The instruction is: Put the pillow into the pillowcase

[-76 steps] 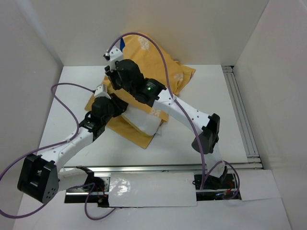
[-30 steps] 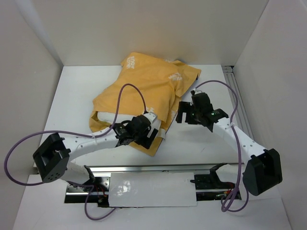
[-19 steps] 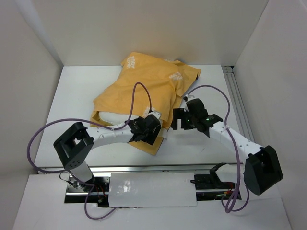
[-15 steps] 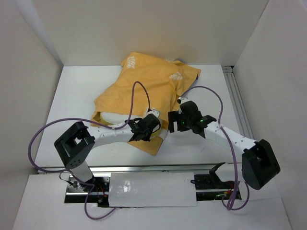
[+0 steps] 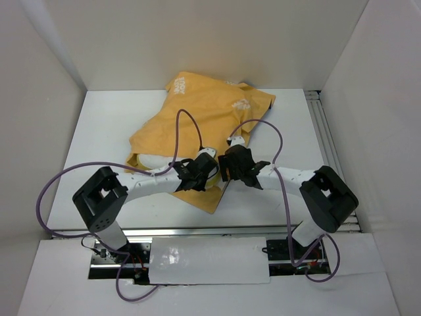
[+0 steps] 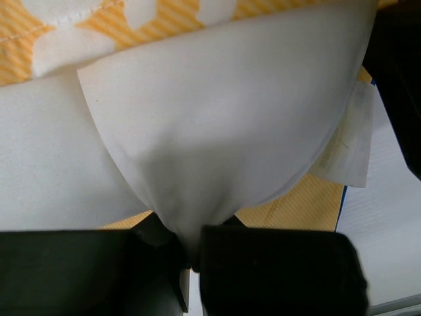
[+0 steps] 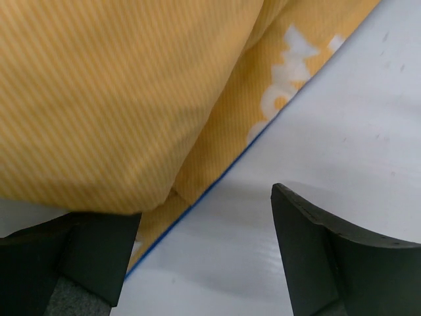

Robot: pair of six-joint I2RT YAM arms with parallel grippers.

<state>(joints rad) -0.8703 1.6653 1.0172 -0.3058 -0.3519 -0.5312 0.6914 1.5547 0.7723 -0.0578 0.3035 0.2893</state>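
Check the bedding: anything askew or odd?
The pillowcase lies rumpled and skewed on the table; a pillow corner sticks out of its near opening, pinched by the left gripper. Nothing torn or spilled.

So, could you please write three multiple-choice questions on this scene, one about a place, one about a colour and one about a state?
1. Where does the pillow show in the top view?
A. Peeking out at the near edge of the pillowcase
B. On the rail at the right
C. Beside the arm bases

2. What colour is the upper side of the pillowcase?
A. Green
B. Orange-yellow
C. Black

3. How is the left gripper?
A. Wide open over bare table
B. Out of every view
C. Shut on the pillow

Answers: 1 A, white cloth shows at the near opening; 2 B, the top view shows orange-yellow with white print; 3 C, the left wrist view shows white cloth pinched between its fingers.
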